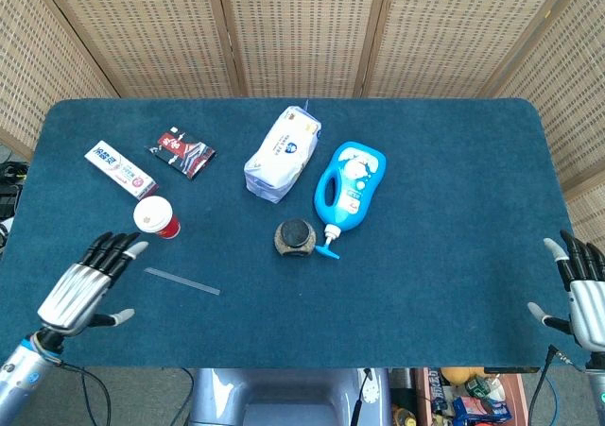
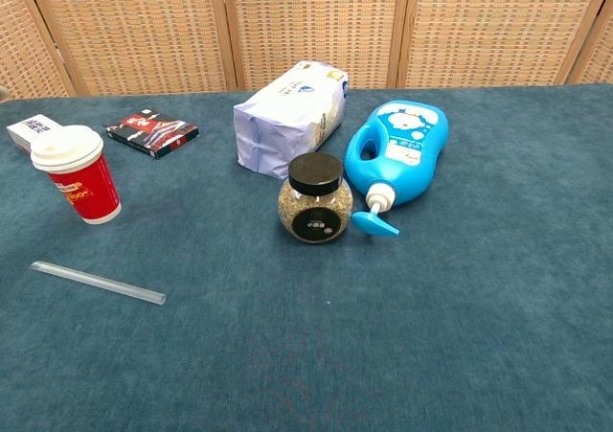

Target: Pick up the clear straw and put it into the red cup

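Reach stage — my left robot hand (image 1: 87, 289), fingers spread, empty, hovers lower left of frame beside clear straw (image 1: 181, 281) lying flat on bench. Red cup (image 1: 156, 217) upright just above. Next — lower, pinch straw. Right robot hand (image 1: 584, 294) open, idle.

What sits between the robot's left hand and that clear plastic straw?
Nothing but bare blue felt table in the head view: the left hand, fingers spread, hovers just left of the clear plastic straw.
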Controlling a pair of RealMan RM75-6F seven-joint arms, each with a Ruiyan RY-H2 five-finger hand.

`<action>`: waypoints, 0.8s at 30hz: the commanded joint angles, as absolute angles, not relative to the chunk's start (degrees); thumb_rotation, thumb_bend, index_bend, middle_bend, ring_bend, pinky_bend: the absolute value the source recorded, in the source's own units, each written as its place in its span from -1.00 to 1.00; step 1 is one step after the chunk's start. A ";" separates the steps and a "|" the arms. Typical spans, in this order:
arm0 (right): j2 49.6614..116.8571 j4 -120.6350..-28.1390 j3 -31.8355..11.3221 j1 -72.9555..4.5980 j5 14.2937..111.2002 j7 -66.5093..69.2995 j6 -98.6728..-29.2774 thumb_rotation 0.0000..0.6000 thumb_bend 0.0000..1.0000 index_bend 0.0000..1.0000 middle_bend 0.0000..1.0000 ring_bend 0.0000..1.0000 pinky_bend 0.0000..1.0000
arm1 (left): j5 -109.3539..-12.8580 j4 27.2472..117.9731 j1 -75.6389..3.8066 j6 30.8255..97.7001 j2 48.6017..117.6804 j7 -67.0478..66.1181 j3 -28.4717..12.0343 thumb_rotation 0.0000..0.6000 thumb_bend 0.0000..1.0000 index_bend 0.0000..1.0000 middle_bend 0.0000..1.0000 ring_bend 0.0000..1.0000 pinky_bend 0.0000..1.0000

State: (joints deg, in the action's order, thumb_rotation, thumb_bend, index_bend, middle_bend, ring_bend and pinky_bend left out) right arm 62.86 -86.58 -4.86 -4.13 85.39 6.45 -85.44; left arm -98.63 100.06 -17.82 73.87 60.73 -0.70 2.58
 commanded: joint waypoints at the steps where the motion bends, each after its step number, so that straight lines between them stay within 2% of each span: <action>1: 62.96 -86.55 -4.84 -4.24 85.22 6.27 -85.12 1.00 -1.00 -1.00 -1.00 -1.00 -1.00 | -99.63 98.27 -25.80 63.49 64.35 4.27 1.59 1.00 -0.87 -0.57 -1.00 -1.00 -1.00; 4: 62.94 -86.42 -4.86 -4.33 84.99 6.33 -84.78 1.00 -1.00 -1.00 -1.00 -1.00 -1.00 | -97.92 97.02 -27.91 59.85 66.60 2.59 0.78 1.00 -0.87 -0.32 -1.00 -1.00 -1.00; 6: 63.06 -86.11 -4.88 -4.44 84.56 6.58 -84.24 1.00 -1.00 -1.00 -1.00 -1.00 -1.00 | -95.19 95.99 -29.50 56.57 69.16 -0.02 -0.24 1.00 -0.78 -0.21 -1.00 -1.00 -1.00; 10: 63.10 -85.82 -4.92 -4.52 84.22 6.88 -83.86 1.00 -1.00 -1.00 -1.00 -1.00 -1.00 | -92.21 94.87 -30.24 55.11 71.51 -1.98 -1.04 1.00 -0.53 -0.12 -1.00 -1.00 -1.00; 14: 63.01 -85.74 -4.96 -4.55 84.02 7.44 -83.60 1.00 -1.00 -1.00 -1.00 -1.00 -1.00 | -89.74 91.62 -30.54 54.53 74.40 -3.48 -1.34 1.00 -0.51 -0.04 -1.00 -1.00 -1.00; 21: 62.89 -85.63 -4.93 -4.73 84.03 8.11 -83.16 1.00 -1.00 -1.00 -1.00 -1.00 -1.00 | -87.16 88.31 -31.08 52.98 77.44 -6.30 -0.72 1.00 -0.46 -0.04 -1.00 -1.00 -1.00; 24: 62.83 -85.67 -4.89 -4.80 84.06 8.21 -83.00 1.00 -1.00 -1.00 -1.00 -1.00 -1.00 | -86.15 87.00 -31.62 52.00 78.67 -8.52 -0.50 1.00 -0.44 0.04 -1.00 -1.00 -1.00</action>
